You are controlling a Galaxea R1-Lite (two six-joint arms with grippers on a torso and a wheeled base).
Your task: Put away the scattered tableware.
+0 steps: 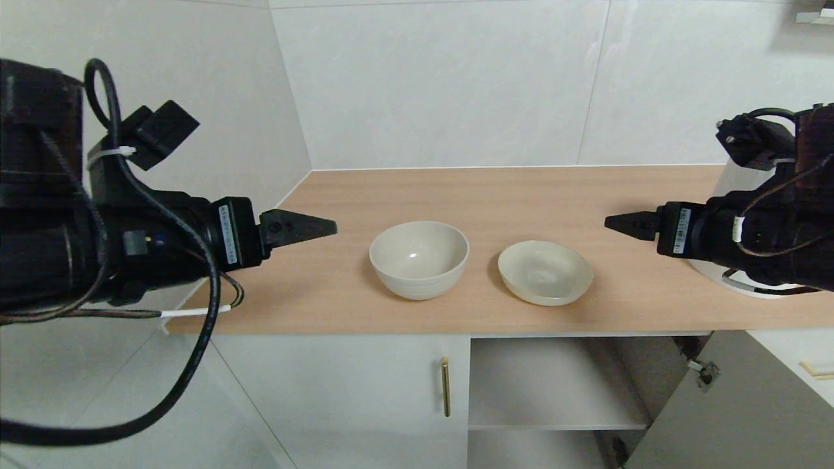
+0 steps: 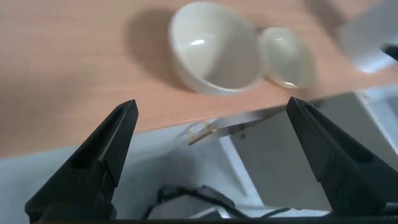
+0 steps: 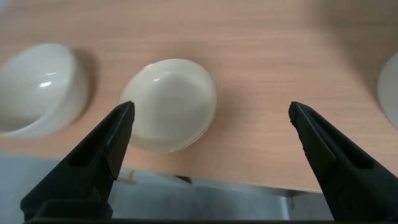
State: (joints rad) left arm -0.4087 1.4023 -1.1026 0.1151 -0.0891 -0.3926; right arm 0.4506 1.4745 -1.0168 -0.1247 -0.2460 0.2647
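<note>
A deep cream bowl (image 1: pixel 419 258) (image 2: pixel 214 46) (image 3: pixel 40 87) stands on the wooden countertop (image 1: pixel 495 195), near its front edge. A shallower cream dish (image 1: pixel 545 271) (image 2: pixel 287 56) (image 3: pixel 171 102) sits just right of it, apart from it. My left gripper (image 1: pixel 329 227) (image 2: pixel 211 104) hangs open and empty above the counter's left end, a little left of the bowl. My right gripper (image 1: pixel 609 223) (image 3: pixel 211 109) is open and empty too, held over the counter just right of the dish.
A white round appliance (image 1: pixel 736 182) (image 3: pixel 388 87) stands on the counter's right end, behind my right arm. Below the counter, a cabinet (image 1: pixel 554 384) stands open with a shelf inside, its door (image 1: pixel 730 404) swung out to the right. The neighbouring door has a gold handle (image 1: pixel 445 385). Tiled walls close off the back and left.
</note>
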